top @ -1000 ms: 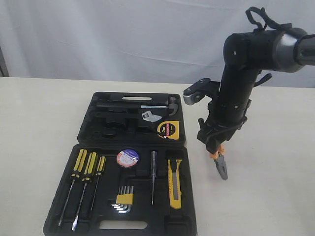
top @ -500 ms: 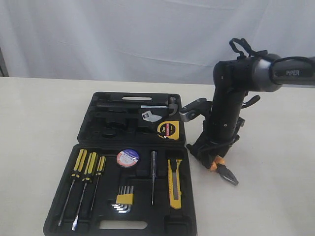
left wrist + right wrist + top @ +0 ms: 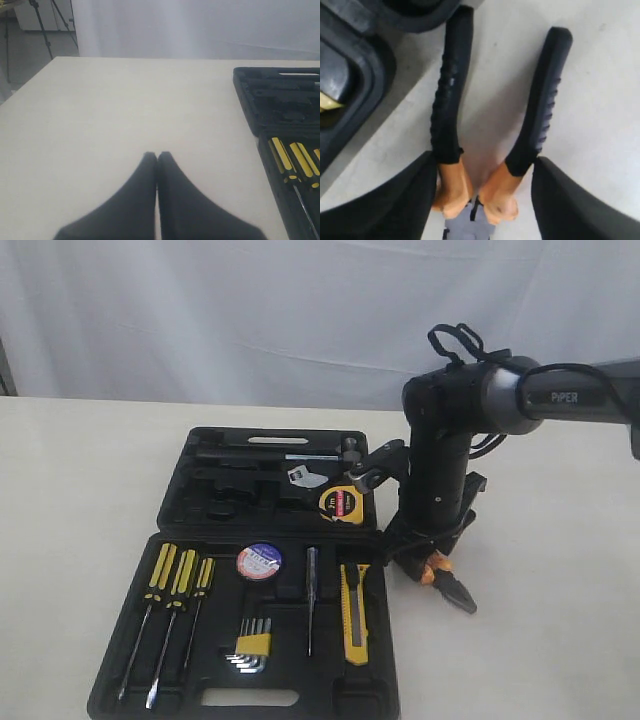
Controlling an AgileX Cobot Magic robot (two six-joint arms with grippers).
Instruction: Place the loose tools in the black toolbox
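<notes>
Pale bench (image 3: 80,490), black toolbox (image 3: 170,502) open; right end effector (image 3: 480,197) grasps the pliers (image 3: 447,100) near their pivot: lift them above the box's rim, swing them over a free recess, then lower.

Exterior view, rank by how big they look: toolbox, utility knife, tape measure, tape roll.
1. black toolbox, by far the largest.
2. utility knife.
3. tape measure and tape roll: these look about alike, and the tape measure lies farther back, so I won't rank them.
</notes>
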